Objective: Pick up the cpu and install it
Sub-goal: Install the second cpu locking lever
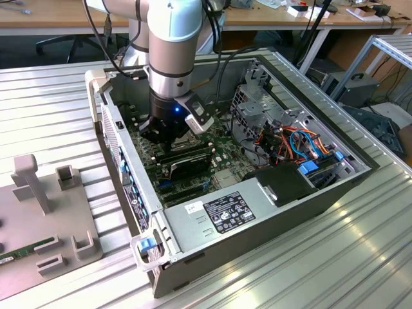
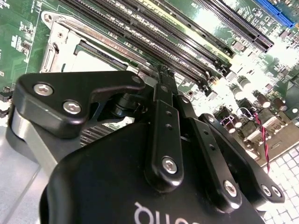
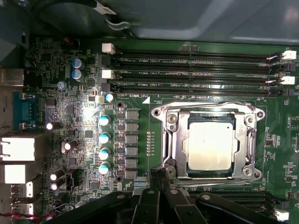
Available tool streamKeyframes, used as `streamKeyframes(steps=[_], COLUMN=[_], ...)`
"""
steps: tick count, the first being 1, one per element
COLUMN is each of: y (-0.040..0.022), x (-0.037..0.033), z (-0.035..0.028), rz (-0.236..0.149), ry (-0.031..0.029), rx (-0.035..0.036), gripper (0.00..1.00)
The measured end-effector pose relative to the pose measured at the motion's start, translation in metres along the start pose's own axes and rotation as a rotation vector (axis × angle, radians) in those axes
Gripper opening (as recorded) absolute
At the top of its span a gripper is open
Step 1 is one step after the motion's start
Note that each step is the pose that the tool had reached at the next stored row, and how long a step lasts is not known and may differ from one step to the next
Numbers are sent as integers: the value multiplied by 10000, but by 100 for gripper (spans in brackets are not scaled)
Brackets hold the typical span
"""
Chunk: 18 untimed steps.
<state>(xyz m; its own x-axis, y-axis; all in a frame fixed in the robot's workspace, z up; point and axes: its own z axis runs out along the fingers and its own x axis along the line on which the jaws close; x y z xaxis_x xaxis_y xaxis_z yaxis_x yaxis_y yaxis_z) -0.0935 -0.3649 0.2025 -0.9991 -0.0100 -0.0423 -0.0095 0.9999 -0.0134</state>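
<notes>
The cpu (image 3: 209, 145), a flat square chip with a dull silver face, lies in the socket on the green motherboard, with the hinged metal frame (image 3: 168, 140) lying flat around it. In the second wrist view a pale corner of the cpu (image 2: 93, 61) shows past the gripper body. My gripper (image 3: 157, 178) hangs low over the board just beside the socket, its black fingers (image 2: 164, 93) pressed together with nothing between them. In the exterior view the gripper (image 1: 165, 137) is down inside the open computer case (image 1: 283, 212).
Long black memory slots (image 3: 196, 74) run along two opposite sides of the socket, and capacitors (image 3: 104, 135) stand off a third. The case holds a power supply (image 1: 222, 215), a drive cage and coloured cables (image 1: 302, 145). A grey fixture (image 1: 38, 212) lies at the exterior view's left.
</notes>
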Motion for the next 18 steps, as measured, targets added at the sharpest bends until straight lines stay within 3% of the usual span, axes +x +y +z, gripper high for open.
streamKeyframes(steps=[13,18], y=[-12,-13], x=[4,-4], z=[-4,-169], rz=[-1,-1], ry=[1,3], rx=[7,12], gripper=[11,11])
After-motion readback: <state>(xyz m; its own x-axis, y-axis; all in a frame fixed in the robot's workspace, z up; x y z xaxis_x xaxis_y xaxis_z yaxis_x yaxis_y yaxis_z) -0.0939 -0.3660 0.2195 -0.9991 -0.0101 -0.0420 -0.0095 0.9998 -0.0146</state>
